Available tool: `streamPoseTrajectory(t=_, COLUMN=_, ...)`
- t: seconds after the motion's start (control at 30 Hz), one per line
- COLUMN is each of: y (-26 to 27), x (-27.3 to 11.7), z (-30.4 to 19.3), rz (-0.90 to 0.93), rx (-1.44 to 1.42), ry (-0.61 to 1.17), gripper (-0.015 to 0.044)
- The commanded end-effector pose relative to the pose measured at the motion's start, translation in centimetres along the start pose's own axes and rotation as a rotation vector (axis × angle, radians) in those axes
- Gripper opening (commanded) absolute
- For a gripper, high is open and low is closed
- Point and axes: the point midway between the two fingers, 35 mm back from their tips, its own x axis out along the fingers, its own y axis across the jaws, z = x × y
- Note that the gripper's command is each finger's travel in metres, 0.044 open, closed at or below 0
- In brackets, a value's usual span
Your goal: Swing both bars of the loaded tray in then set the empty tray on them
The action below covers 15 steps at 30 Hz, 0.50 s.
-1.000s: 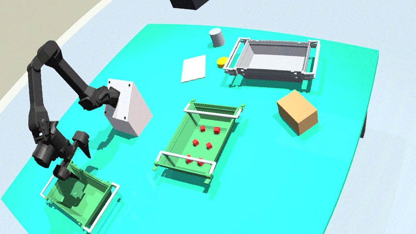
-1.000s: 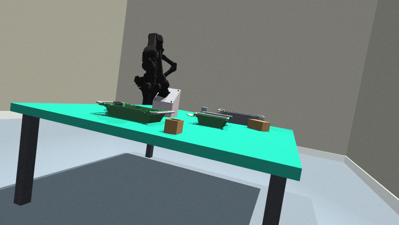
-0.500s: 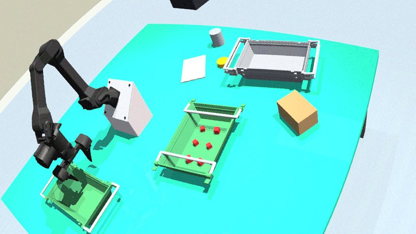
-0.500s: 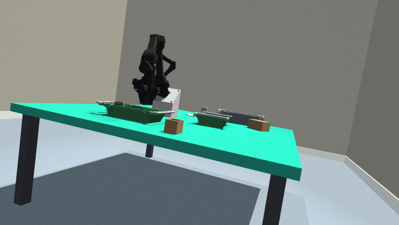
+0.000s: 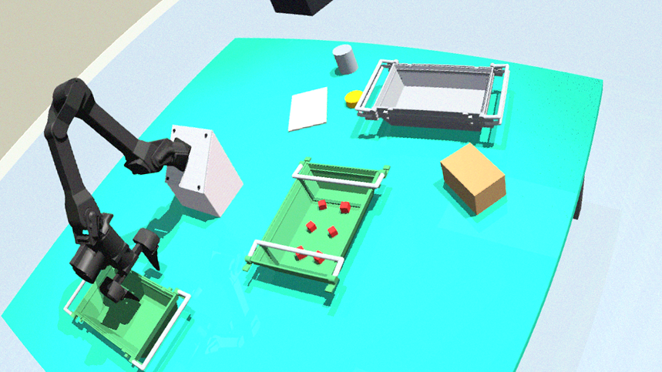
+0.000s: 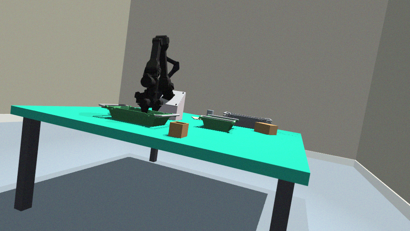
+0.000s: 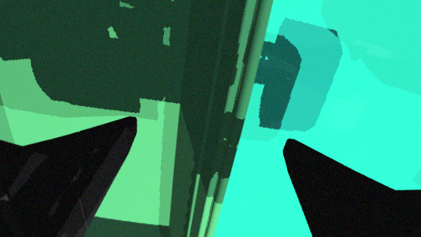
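The loaded green tray [image 5: 280, 216] [image 6: 217, 124] stands mid-table with several red blocks [image 5: 332, 232] inside. Its far white bar [image 5: 338, 179] and near white bar [image 5: 278, 246] both lie across its top. The empty green tray [image 6: 126, 116] [image 7: 207, 116] stands upright at the left in the top view, its white bars [image 5: 164, 331] [image 6: 166, 115] out over its ends. My gripper [image 5: 147, 284] [image 6: 150, 111] [image 7: 213, 135] is open and empty, pointing down at that tray's long side nearest the arm's base. In the wrist view one finger is over its inside, the other over the table outside, the wall between them.
A grey tray [image 5: 424, 116] [image 6: 246, 120] and a tan block [image 5: 469, 174] [image 6: 265, 129] stand beyond the loaded tray. A small open tan box [image 6: 177, 130] stands near the front edge. A grey cylinder [image 5: 345, 60], yellow disc [image 5: 354, 99] and white sheet [image 5: 308, 109] lie farther back.
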Motion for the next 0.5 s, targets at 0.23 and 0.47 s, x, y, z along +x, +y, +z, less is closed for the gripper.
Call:
streamPoseTrajectory(t=0.23, y=-0.26, x=0.88, z=0.01, rz=-0.003, rx=-0.005, ry=0.004, gripper=0.0367)
streamPoseTrajectory(t=0.47, y=-0.26, x=0.88, z=0.01, rz=-0.003, rx=-0.005, ry=0.004, gripper=0.0264)
